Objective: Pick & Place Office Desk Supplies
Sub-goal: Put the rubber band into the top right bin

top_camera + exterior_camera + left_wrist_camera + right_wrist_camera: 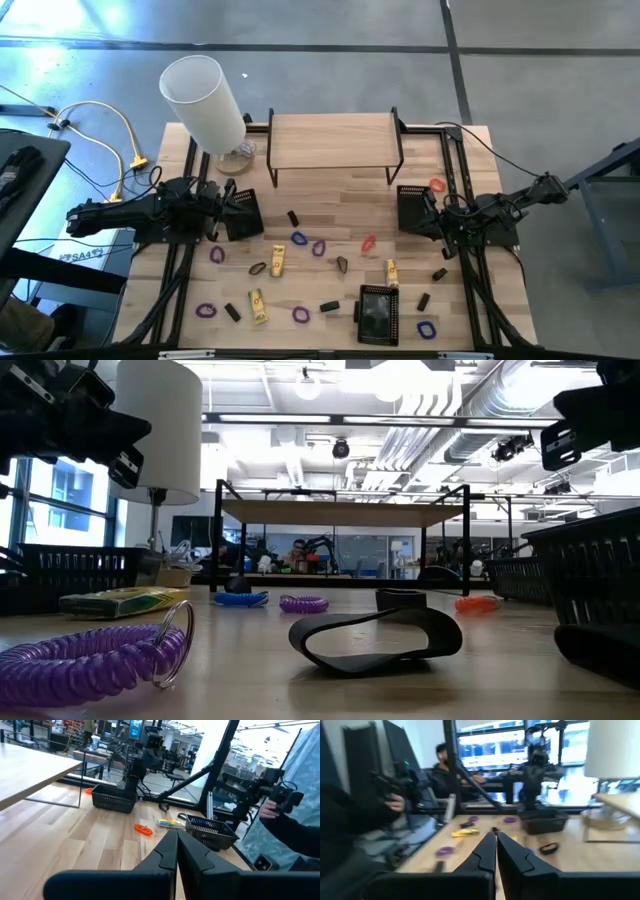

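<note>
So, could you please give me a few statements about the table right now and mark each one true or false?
1. Both pincers are shut and empty: the left pincer and the right pincer. True.
2. The tall white cylinder lies flat in the middle of the table. False: it stands at the far left corner.
3. A black mesh tray sits near the front edge, toward the right. True.
4. The wooden shelf holds yellow pieces. False: its top is bare.
5. A red band loop lies on the table. True.
</note>
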{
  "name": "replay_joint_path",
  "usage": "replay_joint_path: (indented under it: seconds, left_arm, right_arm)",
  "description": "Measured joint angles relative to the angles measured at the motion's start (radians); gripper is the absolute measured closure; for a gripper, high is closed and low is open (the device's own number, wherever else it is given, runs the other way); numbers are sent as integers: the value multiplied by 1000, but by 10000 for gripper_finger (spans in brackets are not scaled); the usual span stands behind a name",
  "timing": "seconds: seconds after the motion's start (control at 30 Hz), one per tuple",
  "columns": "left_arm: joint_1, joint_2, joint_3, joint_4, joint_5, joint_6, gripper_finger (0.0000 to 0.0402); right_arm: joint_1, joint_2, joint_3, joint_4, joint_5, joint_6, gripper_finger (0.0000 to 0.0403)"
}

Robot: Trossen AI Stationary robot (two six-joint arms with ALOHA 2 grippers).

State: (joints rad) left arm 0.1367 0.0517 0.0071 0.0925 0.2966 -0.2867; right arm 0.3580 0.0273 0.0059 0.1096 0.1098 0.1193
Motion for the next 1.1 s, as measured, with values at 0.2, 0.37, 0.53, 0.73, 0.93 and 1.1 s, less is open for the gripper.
replay_joint_path:
  seconds: [0.2, 0.37, 0.53, 0.73, 0.93, 1.1]
  left_arm:
    - [0, 0, 0, 9, 0, -1, 401]
    - [0, 0, 0, 9, -8, -2, 401]
    - [0, 0, 0, 9, -26, -2, 401]
    - [0, 0, 0, 9, -27, -2, 401]
    - [0, 0, 0, -4, -30, -2, 401]
    - [0, 5, 0, -22, -31, -2, 401]
  right_arm:
    - [0, 15, 43, -35, -19, 216, 399]
    - [5, 118, 158, -155, -19, 299, 399]
    - [37, 322, 329, -300, -13, 376, 399]
    - [71, 619, 580, -559, -7, 457, 399]
    - [73, 873, 731, -834, -86, 1018, 399]
    - [78, 999, 737, -959, -339, 1358, 399]
